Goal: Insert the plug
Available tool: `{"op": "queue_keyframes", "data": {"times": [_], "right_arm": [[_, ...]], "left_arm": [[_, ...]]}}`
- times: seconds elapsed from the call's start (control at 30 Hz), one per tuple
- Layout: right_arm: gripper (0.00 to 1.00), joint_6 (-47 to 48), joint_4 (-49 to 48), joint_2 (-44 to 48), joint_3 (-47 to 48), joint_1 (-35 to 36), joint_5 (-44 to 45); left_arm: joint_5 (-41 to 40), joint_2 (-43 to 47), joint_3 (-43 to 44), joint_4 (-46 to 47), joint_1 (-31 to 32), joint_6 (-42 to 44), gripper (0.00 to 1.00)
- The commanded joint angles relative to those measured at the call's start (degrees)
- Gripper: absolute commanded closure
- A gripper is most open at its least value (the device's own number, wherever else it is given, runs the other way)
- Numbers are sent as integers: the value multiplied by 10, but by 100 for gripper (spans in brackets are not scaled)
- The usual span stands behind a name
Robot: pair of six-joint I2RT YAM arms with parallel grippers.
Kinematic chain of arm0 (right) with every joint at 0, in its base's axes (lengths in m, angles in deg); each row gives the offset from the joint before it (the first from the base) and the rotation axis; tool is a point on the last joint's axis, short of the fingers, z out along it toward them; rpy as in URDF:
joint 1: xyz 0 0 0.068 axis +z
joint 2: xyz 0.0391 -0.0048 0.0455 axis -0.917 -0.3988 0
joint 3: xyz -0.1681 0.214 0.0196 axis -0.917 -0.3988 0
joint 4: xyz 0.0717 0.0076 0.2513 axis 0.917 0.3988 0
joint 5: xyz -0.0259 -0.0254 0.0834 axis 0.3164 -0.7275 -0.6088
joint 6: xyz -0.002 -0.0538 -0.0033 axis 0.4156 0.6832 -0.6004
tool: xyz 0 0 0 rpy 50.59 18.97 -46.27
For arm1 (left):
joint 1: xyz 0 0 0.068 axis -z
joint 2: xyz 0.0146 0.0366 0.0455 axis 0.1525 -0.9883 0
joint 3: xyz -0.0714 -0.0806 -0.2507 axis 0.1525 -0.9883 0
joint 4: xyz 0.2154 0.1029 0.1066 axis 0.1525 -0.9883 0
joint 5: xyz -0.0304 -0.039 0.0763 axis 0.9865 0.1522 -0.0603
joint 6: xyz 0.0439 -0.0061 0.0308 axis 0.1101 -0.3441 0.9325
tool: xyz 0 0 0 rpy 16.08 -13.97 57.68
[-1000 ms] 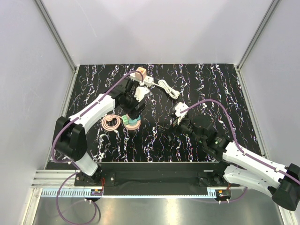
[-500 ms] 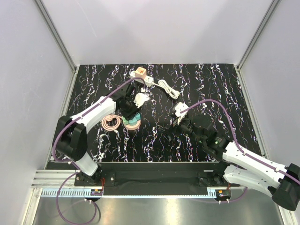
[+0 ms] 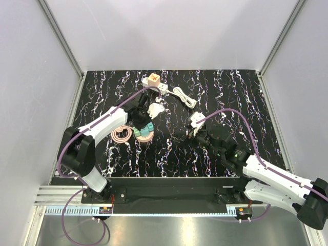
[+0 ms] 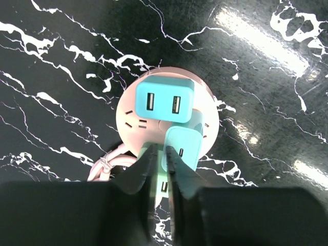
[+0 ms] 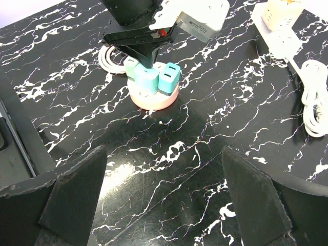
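Note:
A round pink socket hub (image 4: 130,115) (image 3: 145,134) (image 5: 154,100) lies on the black marble table and carries three plugs. They are a teal one with two USB ports (image 4: 164,102), a teal one with a single port (image 4: 182,148) and a mint one (image 4: 161,177) (image 5: 131,67). My left gripper (image 4: 161,154) (image 3: 142,123) (image 5: 148,61) hangs over the hub's far side. Its jaws are drawn together to a thin slit, far narrower than a plug, and the mint plug shows through it from below. My right gripper (image 5: 164,189) (image 3: 190,133) stands wide open over bare table, right of the hub.
A white power strip (image 3: 160,86) (image 5: 279,38) with a peach cube adapter (image 3: 154,79) (image 5: 284,10) lies at the back. Its white cable (image 3: 183,96) (image 5: 312,97) is bundled to its right. The hub's pink cable (image 3: 121,134) (image 4: 105,166) is coiled left of the hub.
My left gripper has come down a little over the hub, and its jaws have closed from wide open to a slit. The right arm has not moved.

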Motion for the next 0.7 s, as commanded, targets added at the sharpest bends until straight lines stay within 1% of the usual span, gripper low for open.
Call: {"op": "queue_keyframes", "data": {"times": [0.0,0.07,0.2,0.43,0.47,0.53,0.57,0.67], "right_arm": [[0,9,-28,3,-1,3,15],[0,9,-28,2,-3,3,15],[0,7,-31,1,-5,3,15],[0,7,-31,6,-7,3,16],[0,7,-31,8,-7,3,16],[0,7,-31,10,-8,3,16],[0,7,-31,10,-8,3,16],[0,6,-32,9,-8,3,15]], "left_arm": [[5,-6,-30,1,6,-7,87],[1,-8,-40,1,9,-12,88],[1,-5,-42,1,14,-19,87],[5,18,-6,-3,17,-34,84],[3,19,-2,-5,17,-36,82],[-3,24,13,-14,17,-40,76],[-2,24,17,-18,17,-39,76],[5,28,31,-28,17,-37,82]]}}
